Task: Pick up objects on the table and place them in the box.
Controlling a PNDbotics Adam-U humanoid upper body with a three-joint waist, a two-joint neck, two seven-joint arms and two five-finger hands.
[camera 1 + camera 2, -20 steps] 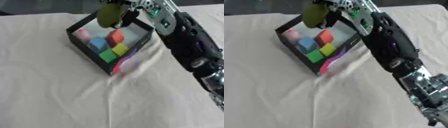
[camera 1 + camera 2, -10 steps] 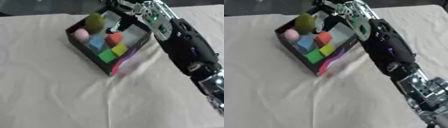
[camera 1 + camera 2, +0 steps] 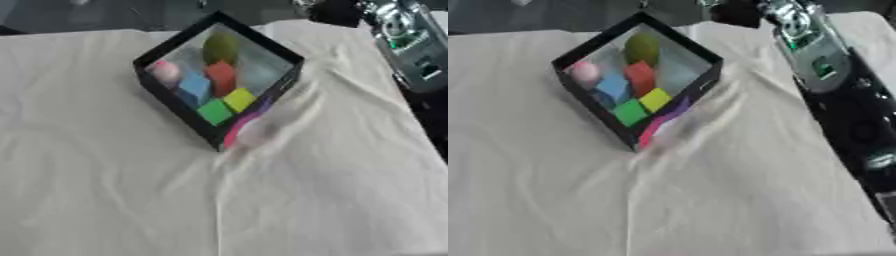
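Looking upper center, my box (image 3: 262, 92) holds the olive ball (image 3: 220, 47) and blocks; my hand is at the upper right. Swinging my right arm (image 3: 833, 95) could clip its rim.

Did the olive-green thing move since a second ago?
Yes. The olive-green rounded object went from above the black box's far corner down inside it, behind the red block.

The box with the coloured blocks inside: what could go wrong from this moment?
The right arm is well to the right of the box, but it might knock the rim if it moves back. The cloth is wrinkled around the box, so a snag could drag it. The olive piece lies high among the blocks and might roll.
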